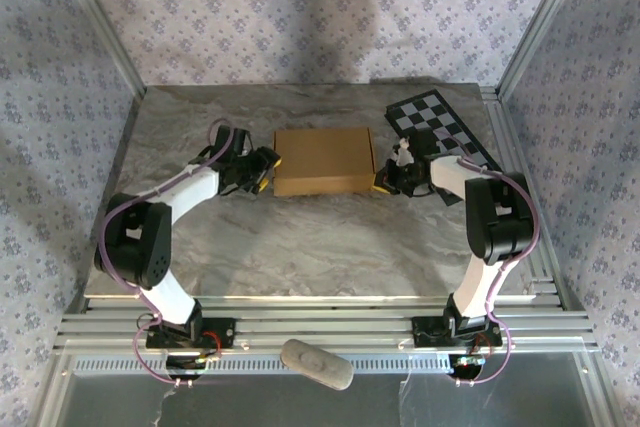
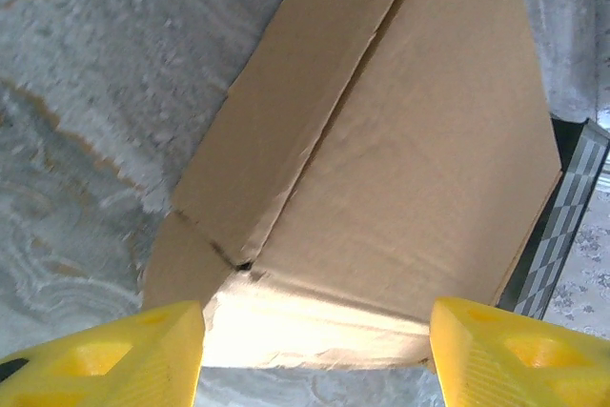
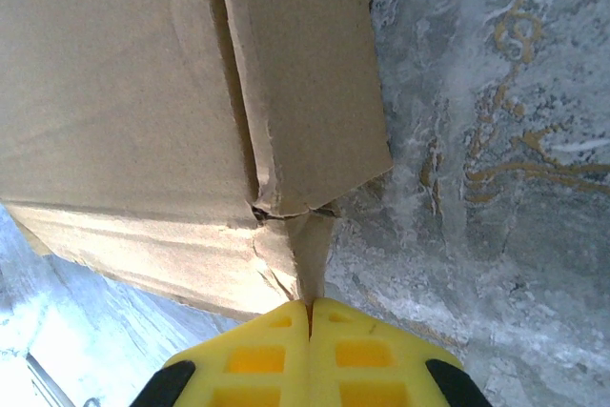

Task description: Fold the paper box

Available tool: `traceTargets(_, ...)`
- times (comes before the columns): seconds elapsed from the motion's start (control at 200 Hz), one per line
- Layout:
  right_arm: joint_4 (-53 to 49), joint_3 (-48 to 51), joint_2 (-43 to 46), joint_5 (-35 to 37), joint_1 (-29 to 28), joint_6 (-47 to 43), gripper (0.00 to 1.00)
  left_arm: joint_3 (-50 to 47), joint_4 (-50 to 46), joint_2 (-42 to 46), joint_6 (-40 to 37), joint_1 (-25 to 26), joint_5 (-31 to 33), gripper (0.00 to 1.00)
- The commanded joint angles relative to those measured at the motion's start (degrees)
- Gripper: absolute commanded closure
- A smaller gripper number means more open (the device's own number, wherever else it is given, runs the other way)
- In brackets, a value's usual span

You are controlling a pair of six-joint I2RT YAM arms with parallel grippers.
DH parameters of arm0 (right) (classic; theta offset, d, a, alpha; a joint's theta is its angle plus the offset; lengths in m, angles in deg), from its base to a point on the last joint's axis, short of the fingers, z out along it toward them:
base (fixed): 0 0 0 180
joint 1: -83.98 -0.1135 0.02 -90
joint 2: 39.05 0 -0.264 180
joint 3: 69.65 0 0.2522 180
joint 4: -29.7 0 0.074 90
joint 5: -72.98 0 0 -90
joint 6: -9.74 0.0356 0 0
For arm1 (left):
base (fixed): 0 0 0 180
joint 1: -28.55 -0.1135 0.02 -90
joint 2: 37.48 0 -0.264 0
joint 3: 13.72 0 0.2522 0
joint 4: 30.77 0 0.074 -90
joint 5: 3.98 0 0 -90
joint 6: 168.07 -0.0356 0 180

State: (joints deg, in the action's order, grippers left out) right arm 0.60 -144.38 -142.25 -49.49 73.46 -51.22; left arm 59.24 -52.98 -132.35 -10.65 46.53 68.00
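The paper box (image 1: 323,161) is sat closed just left of the checkerboard panel (image 1: 440,125). The right gripper (image 3: 310,307), between them, is squeezed shut at a corner flap (image 3: 307,254). The left gripper (image 2: 315,331), farther left, is spread wide with nothing held. That flap could easily be snagged and popped back open.

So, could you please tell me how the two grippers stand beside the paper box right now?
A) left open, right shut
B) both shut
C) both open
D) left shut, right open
A: the left gripper stands wide open at one end of the paper box, while the right gripper is closed tight at a corner of the box's other end.
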Motion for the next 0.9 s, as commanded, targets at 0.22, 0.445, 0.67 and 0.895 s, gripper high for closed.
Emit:
traceTargets(0.22, -3.12, -2.79, -2.44, -0.41, -0.36, -0.51, 0.94, 7.94, -4.2, -8.84, -3.45, -0.34, -1.26, 0.38)
traceTargets(0.445, -2.87, -3.62, -3.44, -0.82, -0.72, -0.21, 0.94, 8.13, -5.07, -10.18, -3.2, 0.12, -0.33, 0.39)
traceTargets(0.67, -2.67, -4.16, -4.18, -1.54, -0.82, -0.13, 0.94, 7.6, -2.89, -12.3, -2.68, 0.57, -0.37, 0.45)
traceTargets(0.895, -1.25, -3.72, -4.47, -2.15, -0.71, -0.51, 0.94, 7.12, -3.67, -13.32, -3.43, 0.46, 0.51, 0.55)
